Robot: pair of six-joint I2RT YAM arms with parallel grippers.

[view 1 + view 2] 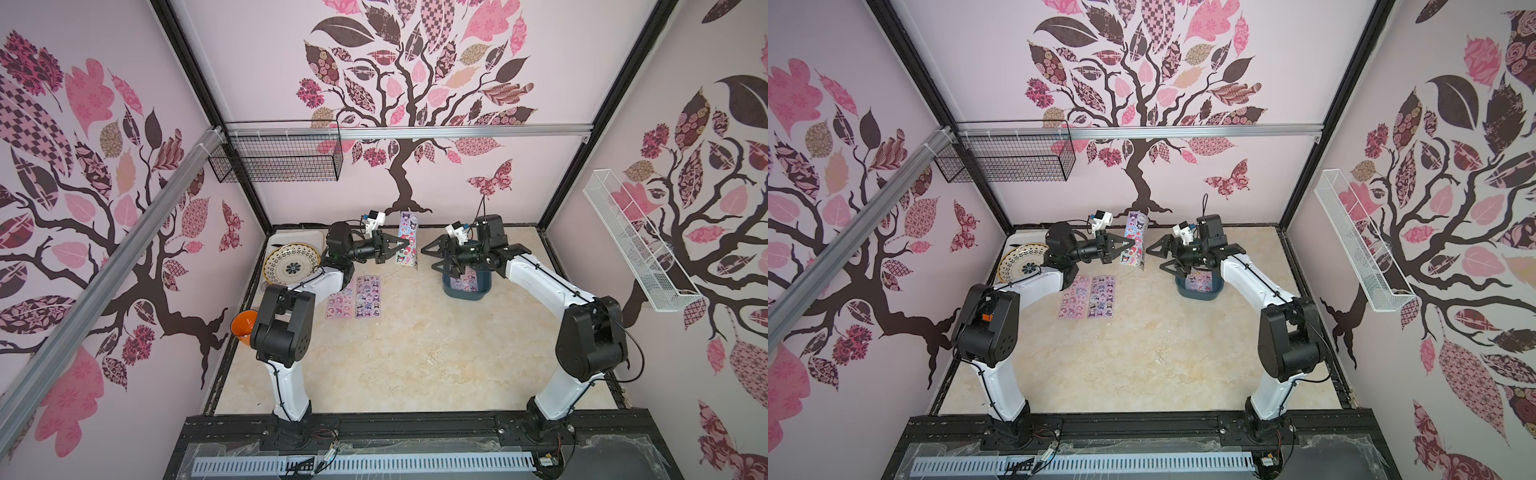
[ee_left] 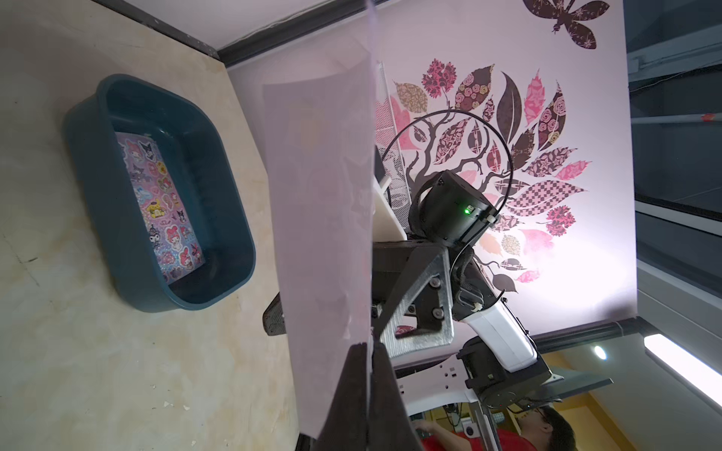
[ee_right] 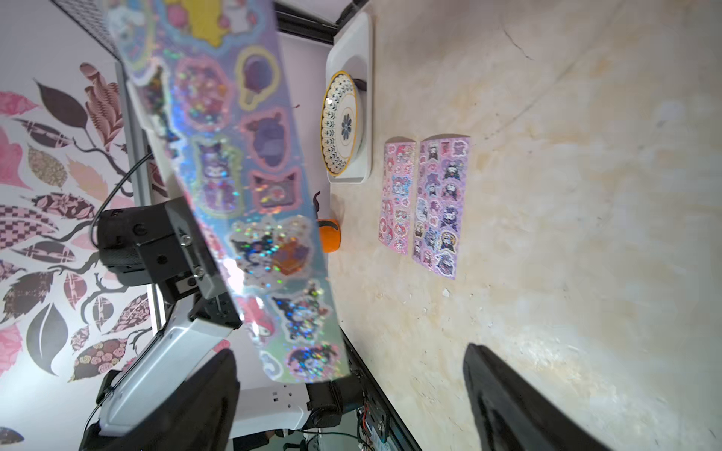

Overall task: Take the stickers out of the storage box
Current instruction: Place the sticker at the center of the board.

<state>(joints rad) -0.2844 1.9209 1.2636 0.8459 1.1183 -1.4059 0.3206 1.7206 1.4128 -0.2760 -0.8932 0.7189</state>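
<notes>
Teal plastic storage box (image 1: 465,296) holds a pastel sticker sheet (image 1: 471,282). Two such sheets (image 1: 368,296) lie side by side left of it.

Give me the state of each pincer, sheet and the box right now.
left pincer, shut on held sheet
held sheet, upright in the air
right pincer, open, empty, near storage box
storage box, upright on table, not yet empty
boxed sheet, lying inside storage box
pink sheet, flat on table
purple sheet, flat beside pink sheet
plate, tilted in white tray
</notes>
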